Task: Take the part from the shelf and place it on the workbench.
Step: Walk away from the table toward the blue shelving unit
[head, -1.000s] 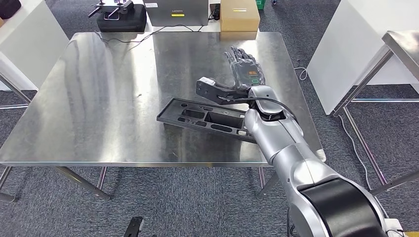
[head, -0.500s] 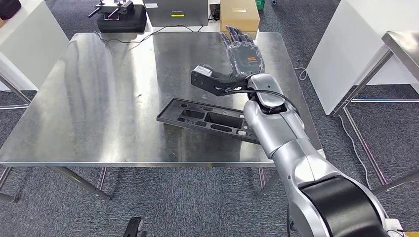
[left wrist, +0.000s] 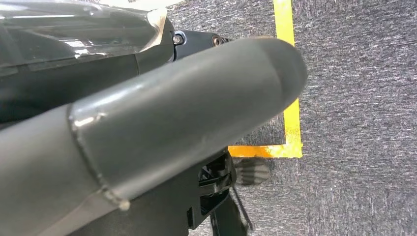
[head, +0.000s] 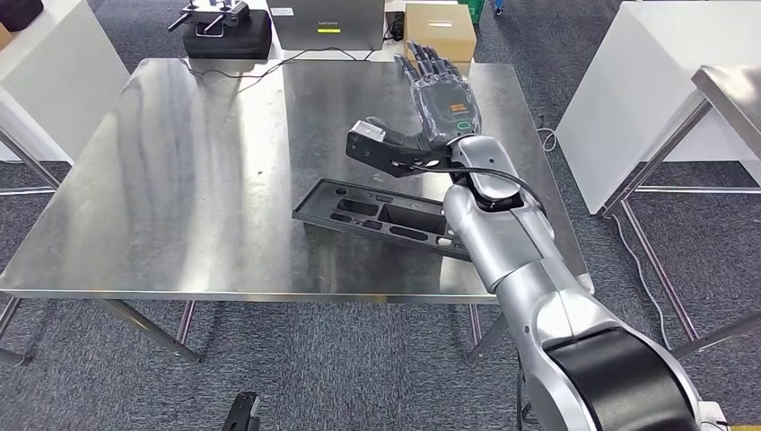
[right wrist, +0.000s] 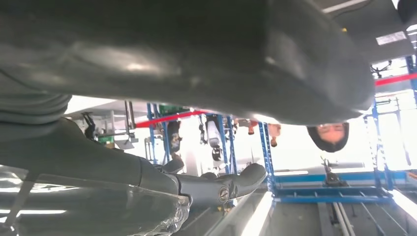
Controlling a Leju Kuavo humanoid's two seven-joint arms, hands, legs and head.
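Near the bench's [head: 179,162] front right corner the part [head: 377,209], a flat black tray with cut-outs, lies flat on the steel, its right end hidden behind the right arm. Above it the right hand [head: 431,112] is raised clear, fingers spread and pointing toward the far edge, thumb stuck out to the left, holding nothing. Over the last second the hand has lifted up and away from the part, which has stayed put apart from a small shift of the whole view. That reads as a finished release: the part is delivered and the arm is withdrawing. Left hand [left wrist: 147,123] hangs over the carpet by yellow floor tape [left wrist: 287,73]; I cannot tell how open it is.
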